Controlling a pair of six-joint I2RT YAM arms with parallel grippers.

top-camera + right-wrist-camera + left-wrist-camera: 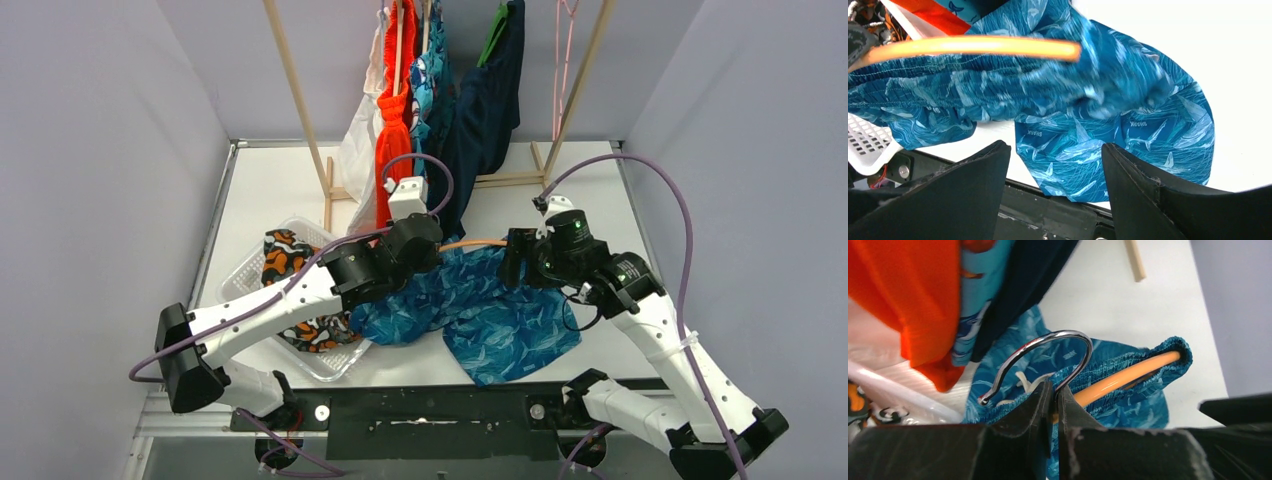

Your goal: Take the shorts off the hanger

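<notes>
The left gripper (pixel 1054 390) clamps the orange plastic hanger (pixel 1128 374) under its chrome hook (pixel 1068 334), while the right gripper (pixel 1055 146) gapes (empty) by the teal shark-print fabric shorts (pixel 1128 135) strung on it, whose waistband (pixel 1170 347) may snag if tugged askew.

orange hanger (pixel 1128 377) partly buried in the waistband of the teal shark shorts (pixel 1128 145), neck lost between left end effector (pixel 1054 390) fingers, fabric just under the hanger mostly sharp, navy shorts (pixel 490 110) beyond the hanger chopped by top edge
</notes>
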